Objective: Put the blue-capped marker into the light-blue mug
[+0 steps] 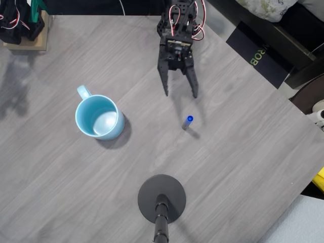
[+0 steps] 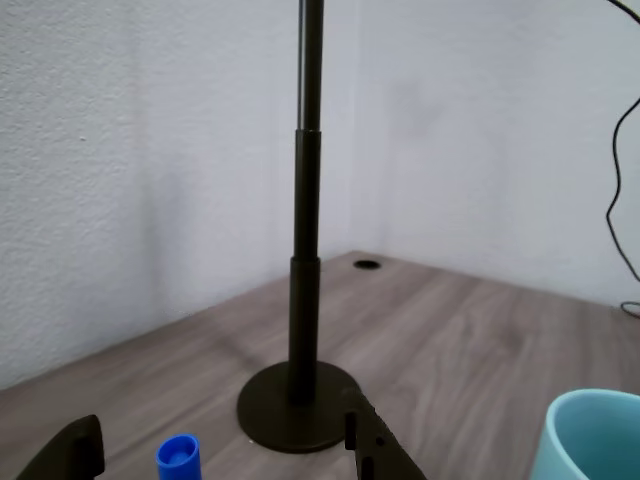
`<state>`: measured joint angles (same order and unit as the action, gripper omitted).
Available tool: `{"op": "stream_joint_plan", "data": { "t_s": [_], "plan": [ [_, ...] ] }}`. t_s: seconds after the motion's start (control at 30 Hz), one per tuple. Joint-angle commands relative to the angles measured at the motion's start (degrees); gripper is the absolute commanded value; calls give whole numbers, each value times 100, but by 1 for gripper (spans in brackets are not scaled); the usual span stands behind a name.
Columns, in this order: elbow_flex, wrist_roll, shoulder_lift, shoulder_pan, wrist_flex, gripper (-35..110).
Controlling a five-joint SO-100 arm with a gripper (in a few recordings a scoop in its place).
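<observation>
The blue-capped marker [image 1: 188, 121] stands upright on the grey table, cap up, right of centre in the overhead view. Its cap also peeks in at the bottom of the wrist view as the marker [image 2: 178, 460]. My black gripper [image 1: 180, 94] hovers just behind it, open, its two fingers spread wide and nothing between them. In the wrist view the gripper [image 2: 225, 455] has one finger on each side of the cap. The light-blue mug [image 1: 98, 116] sits upright to the left, handle pointing up-left, inside bare; its rim shows as the mug [image 2: 590, 440] at the lower right of the wrist view.
A black camera stand with a round base [image 1: 162, 199] sits near the front edge of the table, its pole [image 2: 305, 220] rising straight ahead of the wrist camera. A wooden block with another arm [image 1: 23, 28] occupies the back left corner. The table's right edge [image 1: 283, 96] runs diagonally.
</observation>
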<state>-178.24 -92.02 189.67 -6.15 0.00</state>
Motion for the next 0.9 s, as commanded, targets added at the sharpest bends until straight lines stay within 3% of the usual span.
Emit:
{"op": "stream_joint_plan", "data": {
  "t_s": [0.0,0.33,0.87],
  "plan": [
    [316,-510,0,167,-105,36],
    [3727,62,-4412,-132,-1195,36],
    [1986,246,-4983,519,-2021,36]
  ]
}}
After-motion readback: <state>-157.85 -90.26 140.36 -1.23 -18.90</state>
